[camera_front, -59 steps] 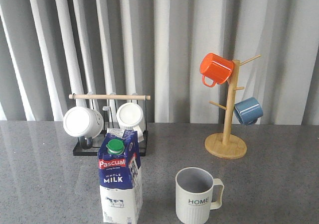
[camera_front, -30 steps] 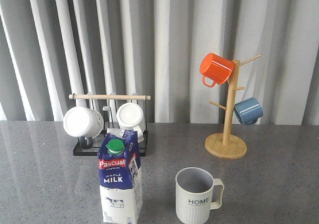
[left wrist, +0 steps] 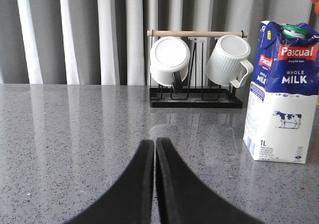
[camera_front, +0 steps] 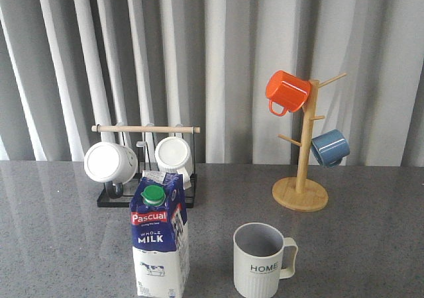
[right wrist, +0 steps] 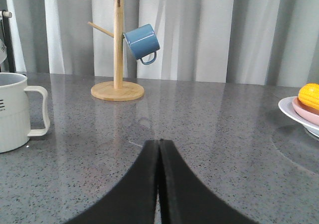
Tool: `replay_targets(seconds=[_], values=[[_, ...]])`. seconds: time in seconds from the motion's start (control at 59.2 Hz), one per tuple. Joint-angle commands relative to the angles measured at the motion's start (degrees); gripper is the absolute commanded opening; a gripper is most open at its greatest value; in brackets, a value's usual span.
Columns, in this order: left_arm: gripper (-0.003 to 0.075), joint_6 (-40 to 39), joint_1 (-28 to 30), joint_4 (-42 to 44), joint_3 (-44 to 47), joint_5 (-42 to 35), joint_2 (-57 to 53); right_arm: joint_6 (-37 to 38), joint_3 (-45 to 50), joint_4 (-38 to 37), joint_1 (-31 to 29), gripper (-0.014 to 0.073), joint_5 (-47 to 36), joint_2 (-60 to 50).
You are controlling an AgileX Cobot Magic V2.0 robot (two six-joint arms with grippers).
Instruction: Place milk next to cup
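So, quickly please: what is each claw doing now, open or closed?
Left claw: closed, holding nothing.
Right claw: closed, holding nothing.

The table (camera_front: 371, 245) is polished grey speckled stone, glossy enough to mirror the matt pleated cloth curtain (camera_front: 225, 59) behind it. On it, the milk (camera_front: 159, 242) is a smooth printed paperboard carton with a green plastic cap. The cup (camera_front: 260, 263) is smooth, glazed ceramic. The mug tree (camera_front: 301, 179) is bare pale wood; the rack (left wrist: 195, 92) is black metal wire under a wooden rod.
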Motion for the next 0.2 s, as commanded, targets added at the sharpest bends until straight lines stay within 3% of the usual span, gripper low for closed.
replay_targets(seconds=[0.0, 0.186], values=[[-0.0008, -0.19, -0.22, -0.55, -0.89, -4.28, -0.58, -0.56, 0.59, -0.62, -0.31, -0.0006, -4.07, -0.73], [-0.0008, -0.19, -0.22, -0.55, -0.89, -4.28, -0.58, -0.62, 0.59, -0.57, -0.31, -0.0006, -4.07, -0.73]])
